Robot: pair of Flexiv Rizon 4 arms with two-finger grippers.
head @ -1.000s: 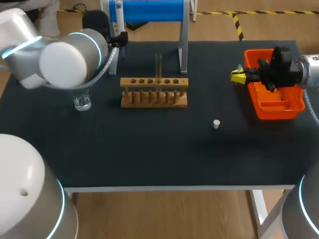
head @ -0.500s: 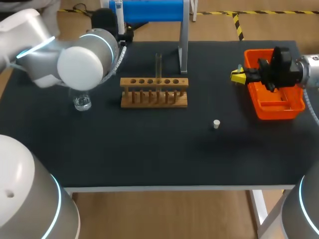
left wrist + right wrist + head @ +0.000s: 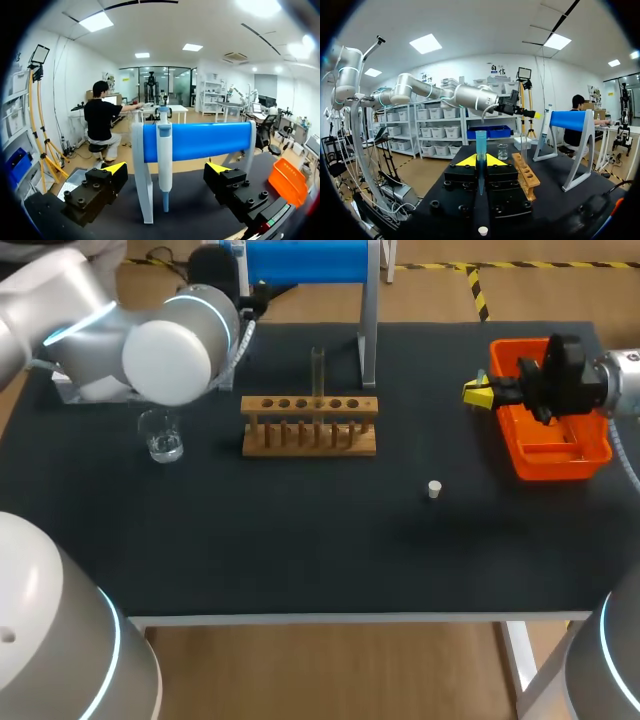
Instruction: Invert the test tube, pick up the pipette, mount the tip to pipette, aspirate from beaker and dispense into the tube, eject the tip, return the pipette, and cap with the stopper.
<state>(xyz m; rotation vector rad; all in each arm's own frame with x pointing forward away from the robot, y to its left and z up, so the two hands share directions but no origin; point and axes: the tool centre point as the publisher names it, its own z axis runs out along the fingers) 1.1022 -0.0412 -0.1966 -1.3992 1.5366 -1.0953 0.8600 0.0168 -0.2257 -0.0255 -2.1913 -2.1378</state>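
In the left wrist view the white and blue pipette [image 3: 164, 150] hangs upright on its blue-barred stand [image 3: 205, 141]. My left gripper [image 3: 166, 169] is open, a little short of the pipette, one finger to each side. My right gripper [image 3: 480, 393] hovers by the orange tray [image 3: 590, 455] and is shut on a blue pipette tip [image 3: 480, 145], held upright. The clear test tube [image 3: 318, 370] stands in the wooden rack [image 3: 310, 425]. The glass beaker [image 3: 161, 435] sits left of the rack. The small white stopper [image 3: 434, 489] lies on the mat.
The stand [image 3: 305, 260] is at the table's back edge, behind the rack. My left arm's big elbow [image 3: 175, 345] hangs over the back left, above the beaker. The dark mat [image 3: 320, 540] covers the table in front of the rack.
My left arm has swung right and back toward the pipette stand, uncovering the beaker. The right arm and the tip have kept still.
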